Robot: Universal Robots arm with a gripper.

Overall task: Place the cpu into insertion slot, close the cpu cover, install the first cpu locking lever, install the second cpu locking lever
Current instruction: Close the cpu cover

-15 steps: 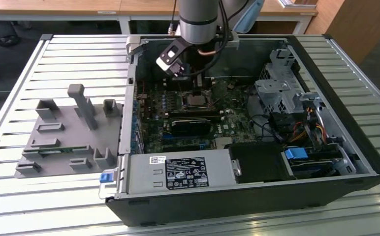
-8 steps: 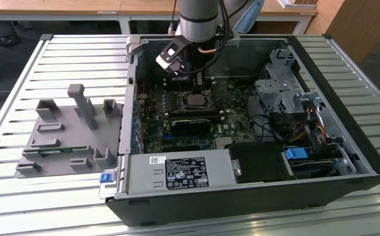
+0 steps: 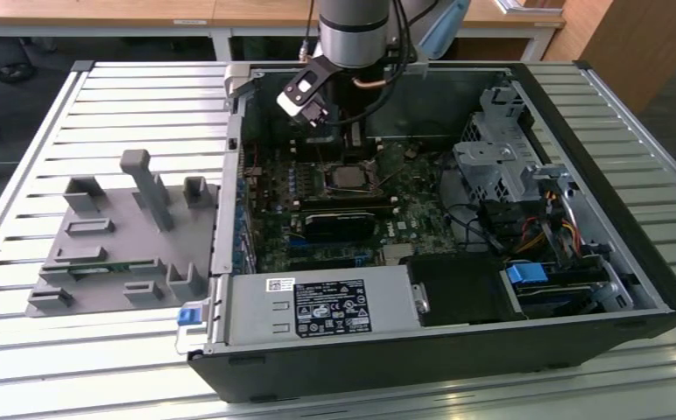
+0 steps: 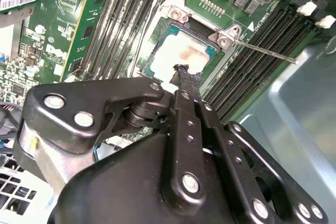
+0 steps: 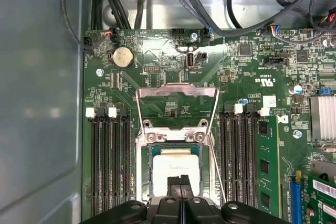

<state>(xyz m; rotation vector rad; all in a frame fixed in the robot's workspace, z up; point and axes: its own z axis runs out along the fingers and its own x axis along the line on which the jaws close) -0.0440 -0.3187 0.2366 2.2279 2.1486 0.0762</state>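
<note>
Slatted metal table (image 3: 116, 105) carries an open computer case (image 3: 432, 350), where the cpu (image 5: 168, 163) lies in the insertion slot (image 5: 146, 182) with the cpu cover (image 5: 177, 92) swung open, and the gripper (image 5: 179, 178) has its fingers (image 5: 174, 184) pressed together, empty, tips at the chip's face; seating it well, I judge, calls for a gentle, level press.

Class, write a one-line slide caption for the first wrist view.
Tool over the cpu seated in the insertion slot, cpu cover open.
</note>
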